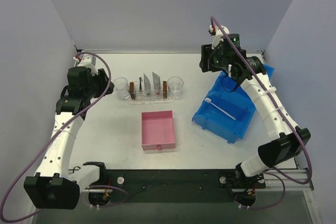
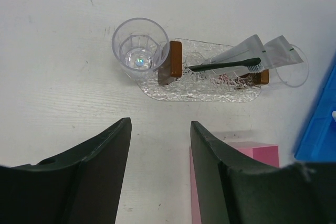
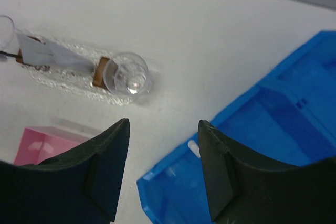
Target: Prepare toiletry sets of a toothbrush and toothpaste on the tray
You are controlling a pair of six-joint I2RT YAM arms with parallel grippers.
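The clear oval tray (image 1: 150, 98) lies at the table's middle back, with two brown blocks (image 1: 165, 88). Two silver toothpaste tubes (image 1: 156, 83) stand on it. In the left wrist view the tray (image 2: 184, 88) also bears a dark green toothbrush (image 2: 226, 65) beside the tubes (image 2: 239, 53). A white toothbrush (image 1: 220, 108) lies in the blue bin (image 1: 236, 121). My left gripper (image 1: 108, 88) is open and empty, left of the tray; its jaws (image 2: 160, 129) stand well apart. My right gripper (image 1: 206, 64) is open and empty above the bin's far left corner (image 3: 163, 127).
A clear cup (image 1: 121, 85) stands at the tray's left end and another (image 1: 175, 84) at its right end. A pink square box (image 1: 157, 129) sits in front of the tray. The blue bin (image 3: 273, 129) takes up the right side.
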